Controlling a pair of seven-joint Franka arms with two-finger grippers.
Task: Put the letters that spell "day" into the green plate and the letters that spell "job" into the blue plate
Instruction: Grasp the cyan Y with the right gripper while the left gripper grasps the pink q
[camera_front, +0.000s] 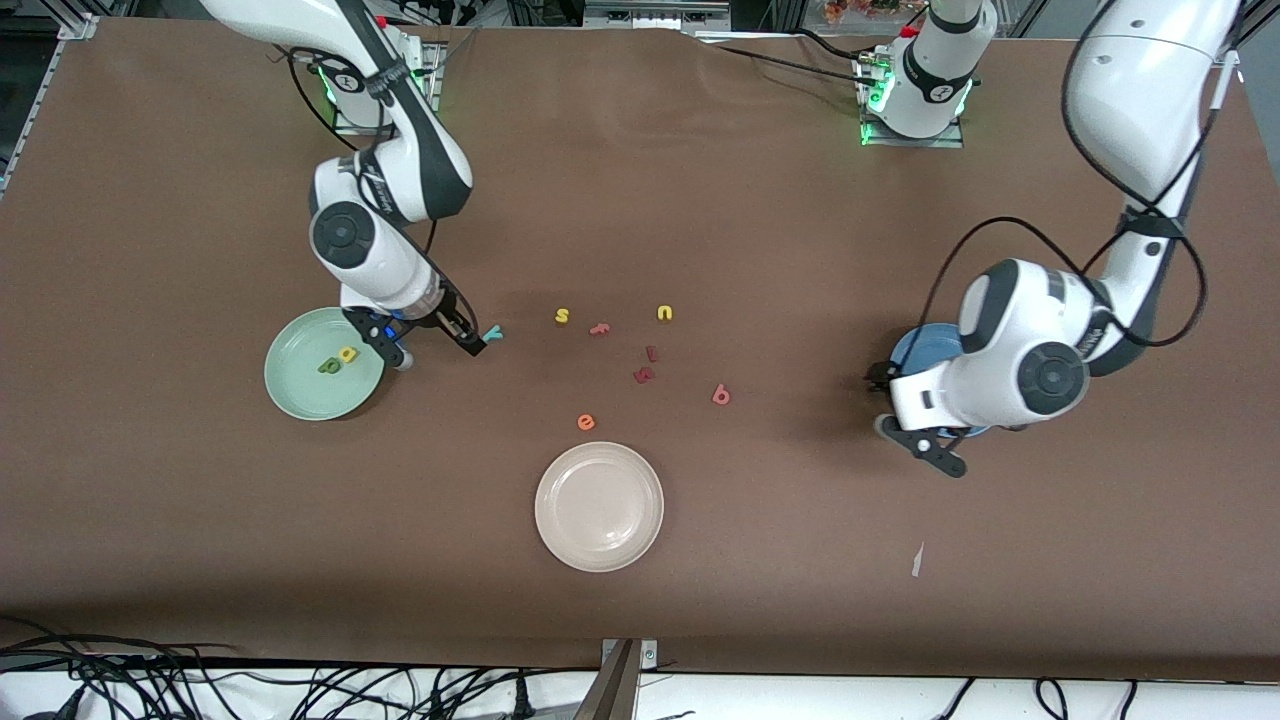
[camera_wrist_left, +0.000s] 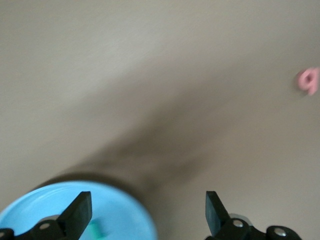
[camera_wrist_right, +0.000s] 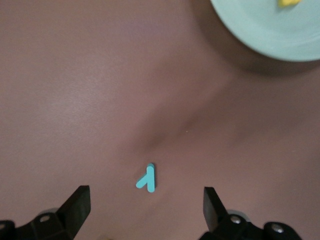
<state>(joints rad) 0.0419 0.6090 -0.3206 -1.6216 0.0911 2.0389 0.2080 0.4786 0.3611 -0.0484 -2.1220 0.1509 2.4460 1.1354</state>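
Observation:
The green plate (camera_front: 300, 395) toward the right arm's end holds a dark green d (camera_front: 328, 367) and a yellow a (camera_front: 348, 354). Just beside it, low over the table, my right gripper (camera_front: 435, 352) is open and empty. The teal y (camera_front: 492, 332) lies flat by its fingertip and shows as the y (camera_wrist_right: 147, 179) ahead of the gripper (camera_wrist_right: 146, 207). My left gripper (camera_front: 912, 418) hangs open and empty over the rim of the blue plate (camera_front: 915, 348), which the arm mostly hides. A teal letter (camera_wrist_left: 94, 230) lies in the blue plate (camera_wrist_left: 120, 215). The pinkish-red b (camera_front: 721, 395) rests on the table.
A cream-white plate (camera_front: 599, 506) sits nearer the front camera at mid-table. An orange e (camera_front: 586, 422), a yellow s (camera_front: 562, 316), a yellow u (camera_front: 665, 313) and three dark red letters (camera_front: 643, 375) lie scattered in the middle.

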